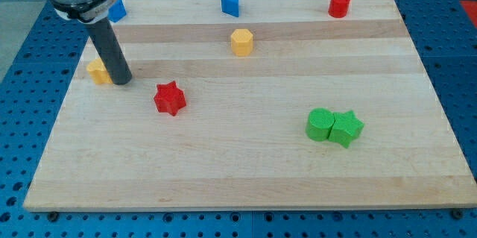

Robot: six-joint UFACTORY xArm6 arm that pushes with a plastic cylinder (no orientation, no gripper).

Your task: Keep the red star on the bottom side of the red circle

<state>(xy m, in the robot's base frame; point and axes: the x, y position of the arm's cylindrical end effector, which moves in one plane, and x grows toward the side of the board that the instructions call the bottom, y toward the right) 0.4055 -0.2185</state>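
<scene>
The red star (169,98) lies on the wooden board (246,171), left of centre. The red circle (339,4), a short cylinder, stands near the board's top right corner, far from the star. My tip (121,81) rests on the board to the left of the red star and slightly above it, with a small gap between them. The rod rises toward the view's top left.
A yellow block (98,71) sits partly hidden just left of the rod. A blue block (117,10) is behind the arm at top left. A blue triangle (230,3) and yellow hexagon (241,42) sit at top centre. A green circle (320,124) touches a green star (346,127) at right.
</scene>
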